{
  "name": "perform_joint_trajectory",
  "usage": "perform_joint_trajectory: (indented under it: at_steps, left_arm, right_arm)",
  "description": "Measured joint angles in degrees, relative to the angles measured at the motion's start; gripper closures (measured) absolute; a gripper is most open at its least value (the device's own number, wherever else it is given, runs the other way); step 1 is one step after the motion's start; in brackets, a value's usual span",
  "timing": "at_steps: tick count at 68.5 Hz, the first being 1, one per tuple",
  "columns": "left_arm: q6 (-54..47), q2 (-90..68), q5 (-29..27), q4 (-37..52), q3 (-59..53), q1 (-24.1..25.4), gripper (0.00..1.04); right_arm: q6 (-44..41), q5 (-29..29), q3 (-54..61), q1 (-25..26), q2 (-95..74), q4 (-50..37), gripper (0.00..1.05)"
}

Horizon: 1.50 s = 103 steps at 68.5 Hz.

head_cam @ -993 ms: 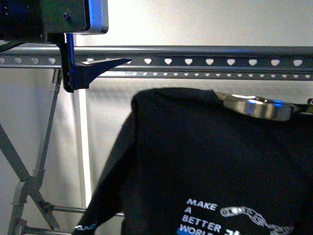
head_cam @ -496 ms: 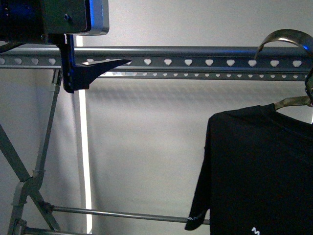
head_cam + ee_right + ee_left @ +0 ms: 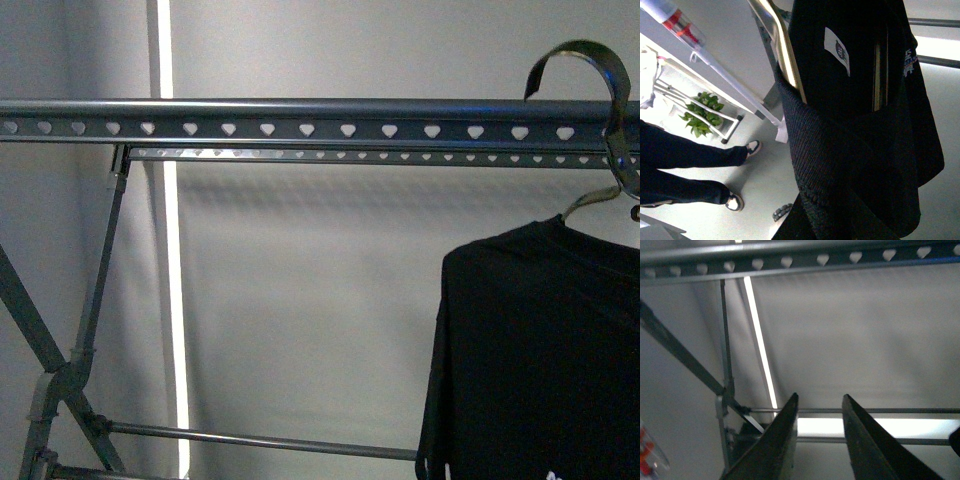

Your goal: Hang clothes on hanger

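The clothes [image 3: 540, 350], a black T-shirt, hang on a shiny chrome shirt hanger [image 3: 590, 70] at the right of the front view. Its flat hook curves above the hanger [image 3: 300, 128], the dark grey rack's long rail with heart-shaped holes. I cannot tell whether the hook rests on the rail. My right gripper [image 3: 815, 225] is shut on the clothes [image 3: 855, 125], and its fingers are buried in dark cloth by the ribbed collar. My left gripper [image 3: 820, 396] is open and empty, below the rail [image 3: 790, 261]. Neither gripper shows in the front view.
The rack's slanted braces [image 3: 60, 370] and lower bar [image 3: 260, 440] stand at the left, in front of a pale wall with a bright vertical strip [image 3: 170, 300]. In the right wrist view a person's legs [image 3: 685, 160], a plant [image 3: 702, 112] and a stick vacuum [image 3: 680, 25] are on the floor.
The T-shirt on its chrome hanger has moved from the middle to the right, bringing the hook up by the rail. My left gripper has left the front view's upper left.
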<state>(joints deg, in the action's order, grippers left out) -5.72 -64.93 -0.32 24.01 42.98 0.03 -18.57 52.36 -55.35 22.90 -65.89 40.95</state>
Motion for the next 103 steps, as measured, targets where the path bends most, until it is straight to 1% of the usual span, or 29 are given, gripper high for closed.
perform_joint_trajectory:
  at_steps: [3, 5, 8, 9, 12, 22, 23, 28, 31, 33, 39, 43, 44, 45, 49, 57, 66, 76, 80, 88, 98, 103]
  left_arm:
    - [1.77, 1.01, 0.07, 1.38, -3.54, 0.00, 0.88]
    - [2.75, 1.99, 0.11, 2.60, -6.73, -0.02, 0.95]
    - [3.61, 3.10, 0.24, 3.74, -9.55, -0.04, 1.02]
    - [3.85, 3.41, 0.33, 4.00, -10.19, -0.04, 1.03]
    - [4.22, 4.74, 0.35, 5.07, -12.63, -0.09, 1.01]
    - [4.68, 9.40, 0.31, 7.82, -19.10, -0.09, 1.01]
    - [4.70, 10.01, 0.31, 8.11, -20.04, -0.09, 1.01]
    - [4.81, 11.91, 0.31, 8.90, -22.97, -0.09, 1.01]
    - [4.85, 13.42, 0.31, 9.29, -25.29, -0.09, 1.01]
    - [4.85, 13.99, 0.31, 9.40, -25.99, -0.09, 1.01]
    - [4.87, 16.52, 0.33, 9.68, -28.83, -0.09, 1.01]
    - [4.87, 18.78, 0.31, 9.68, -30.88, -0.09, 1.01]
    - [4.87, 20.15, 0.31, 9.66, -32.13, -0.09, 1.01]
    - [4.87, 20.70, 0.31, 9.60, -32.57, -0.09, 1.01]
    - [4.87, 22.95, 0.31, 9.01, -34.21, -0.09, 1.01]
    - [4.90, 27.54, 0.31, 7.06, -36.83, -0.09, 1.01]
    - [4.90, 31.17, 0.31, 4.92, -38.38, -0.09, 1.01]
    - [4.90, 34.47, 0.31, 2.75, -39.50, -0.09, 1.01]
    - [4.90, 36.11, 0.31, 1.62, -39.98, -0.09, 1.01]
    - [4.90, 38.69, 0.31, -0.26, -40.57, -0.09, 1.01]
    - [4.98, 40.65, 0.22, 0.11, -41.94, -0.09, 1.01]
    - [5.05, 43.04, 0.28, -1.99, -41.94, -0.09, 1.01]
  right_arm:
    - [1.64, 0.11, -0.09, -0.50, -0.04, -0.92, 1.01]
    - [3.69, 0.20, -0.39, -0.87, -0.33, -1.84, 1.01]
    - [6.36, 0.20, -1.03, -1.16, -0.92, -3.06, 1.01]
    - [6.69, 0.20, -1.18, -1.20, -1.07, -3.43, 1.01]
    - [9.51, 0.35, -2.08, -1.33, -1.90, -5.03, 1.01]
    - [20.94, 1.03, -5.81, -1.57, -5.64, -11.32, 1.01]
    - [23.52, 1.38, -6.36, -1.64, -6.21, -12.52, 1.01]
    - [30.38, 1.64, -8.35, -1.99, -8.17, -16.98, 1.01]
    - [37.13, 1.62, -9.86, -2.43, -9.75, -20.74, 1.01]
    - [39.12, 1.60, -10.43, -2.58, -10.32, -21.88, 1.01]
    - [47.01, 0.79, -13.07, -3.15, -13.38, -26.56, 1.01]
    - [53.72, -0.59, -15.54, -3.58, -16.59, -29.16, 1.01]
    - [56.92, -1.44, -17.44, -3.72, -18.99, -30.32, 1.01]
    - [58.38, -1.99, -18.19, -3.78, -19.96, -30.77, 1.01]
    - [63.65, -3.48, -21.07, -3.89, -23.54, -31.56, 1.01]
    - [70.49, -5.44, -27.10, -4.02, -29.07, -31.67, 1.01]
    - [72.74, -7.21, -33.18, -4.02, -32.35, -29.86, 1.01]
    - [72.57, -9.55, -37.81, -4.11, -35.30, -27.10, 1.01]
    - [71.60, -11.54, -39.32, -4.33, -36.72, -24.83, 1.01]
    - [69.83, -14.21, -39.71, -4.85, -38.51, -22.95, 1.01]
    - [67.82, -16.37, -37.73, -6.01, -39.21, -23.54, 1.01]
    - [65.88, -17.16, -35.67, -6.95, -38.95, -24.46, 1.01]
